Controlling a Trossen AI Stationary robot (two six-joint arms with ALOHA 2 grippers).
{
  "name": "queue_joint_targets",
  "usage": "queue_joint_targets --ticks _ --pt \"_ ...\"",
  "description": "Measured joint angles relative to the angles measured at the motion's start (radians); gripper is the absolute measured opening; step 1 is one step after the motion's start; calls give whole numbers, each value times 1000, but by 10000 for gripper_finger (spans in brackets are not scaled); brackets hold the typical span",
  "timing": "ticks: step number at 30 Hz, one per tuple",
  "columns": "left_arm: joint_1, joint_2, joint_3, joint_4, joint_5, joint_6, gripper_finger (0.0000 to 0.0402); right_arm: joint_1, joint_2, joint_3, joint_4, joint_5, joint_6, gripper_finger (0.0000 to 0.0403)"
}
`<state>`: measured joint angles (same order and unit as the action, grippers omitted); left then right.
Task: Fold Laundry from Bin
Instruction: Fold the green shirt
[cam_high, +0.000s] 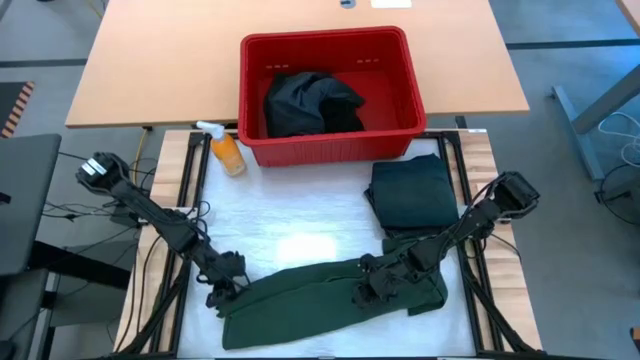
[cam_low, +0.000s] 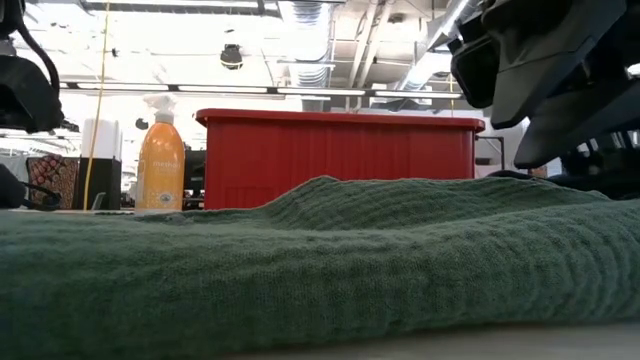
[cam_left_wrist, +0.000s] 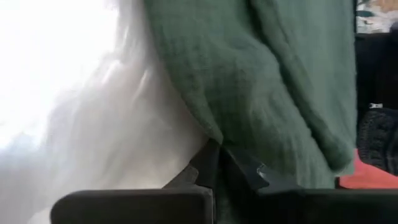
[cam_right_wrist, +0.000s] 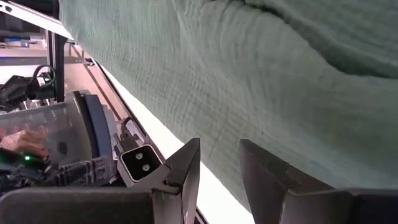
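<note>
At table front, 6 o'clock: a long dark green garment (cam_high: 330, 290) lies stretched across the white table cover (cam_high: 290, 215).
Left gripper (cam_high: 222, 292): at 7 o'clock, fingers pressed together on the garment's left end; in the left wrist view the fingertips (cam_left_wrist: 214, 165) meet at the cloth's edge.
Right gripper (cam_high: 372, 285): at 5 o'clock, on the garment's right part; fingers (cam_right_wrist: 186, 171) stand partly apart beside the cloth, grip unclear.
Bin (cam_high: 330, 145): red, at 12 o'clock, holding dark laundry (cam_high: 310, 102).
Folded green piece (cam_high: 412, 192): at 3 o'clock, just in front of the bin.
Spray bottle (cam_high: 226, 150): orange, near 10 o'clock, beside the bin's left front corner.
</note>
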<state>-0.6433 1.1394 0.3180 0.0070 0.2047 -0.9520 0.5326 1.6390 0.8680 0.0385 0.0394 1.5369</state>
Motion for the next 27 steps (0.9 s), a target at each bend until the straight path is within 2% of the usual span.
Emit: queue_joint_targets --ticks 4,8,14,22,27 --pt "16 -81 0 -40 -2 -1 0 -10 0 0 -1 -8 -22 140" --pt "38 -183 32 -211 -37 13 0 -14 0 0 -1 -6 -35 140" --pt "74 -280 90 -502 -92 43 0 6 19 0 103 227 -149 140" --pt "91 -251 92 -562 -105 40 0 7 168 11 351 259 -227 140" --pt "97 -188 92 -571 -83 50 0 9 259 67 298 212 -229 140"
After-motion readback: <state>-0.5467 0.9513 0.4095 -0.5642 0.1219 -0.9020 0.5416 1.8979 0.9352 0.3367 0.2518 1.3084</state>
